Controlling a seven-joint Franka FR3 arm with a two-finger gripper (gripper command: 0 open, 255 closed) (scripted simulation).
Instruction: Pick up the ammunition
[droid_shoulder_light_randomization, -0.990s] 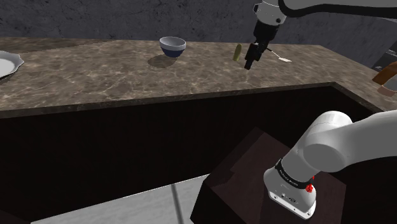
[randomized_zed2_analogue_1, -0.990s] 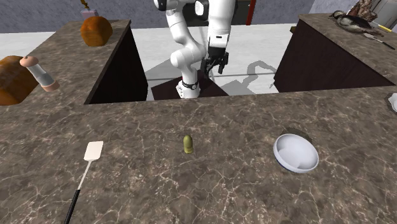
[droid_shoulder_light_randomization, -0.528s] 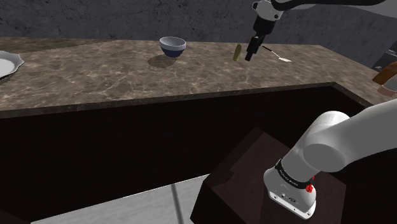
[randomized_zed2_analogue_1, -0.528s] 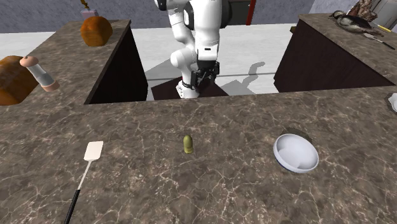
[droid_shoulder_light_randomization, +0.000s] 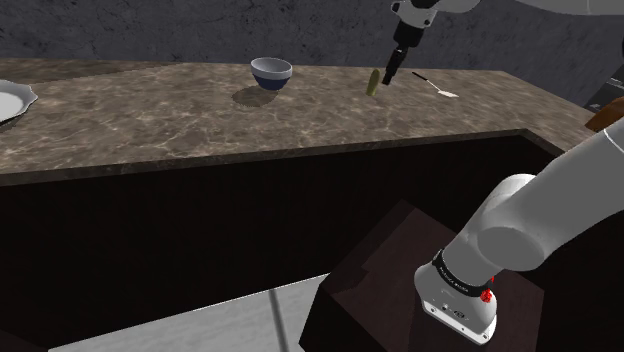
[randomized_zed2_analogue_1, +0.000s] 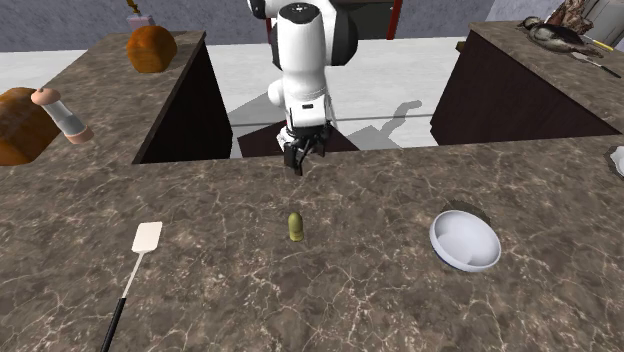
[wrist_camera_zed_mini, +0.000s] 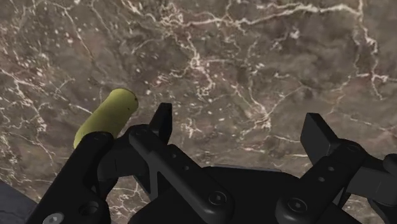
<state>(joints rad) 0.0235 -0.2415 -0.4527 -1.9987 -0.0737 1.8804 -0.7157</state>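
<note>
Swinging in since a second ago, the gripper (droid_shoulder_light_randomization: 393, 75) hovers over the veined counter (randomized_zed2_analogue_1: 350, 290), jaws spread and empty, near the upright yellow-green bullet (randomized_zed2_analogue_1: 294, 225).

The arm (droid_shoulder_light_randomization: 530, 215) is glossy white, with rounded links and dark rings at the joints. Above its base flange (droid_shoulder_light_randomization: 455, 312) a black band (droid_shoulder_light_randomization: 452, 278) carries tiny white lettering, a red dot (droid_shoulder_light_randomization: 487, 296) beside it. The hand (wrist_camera_zed_mini: 238, 124) is matte black, studded with round screws (wrist_camera_zed_mini: 216, 198).
</note>
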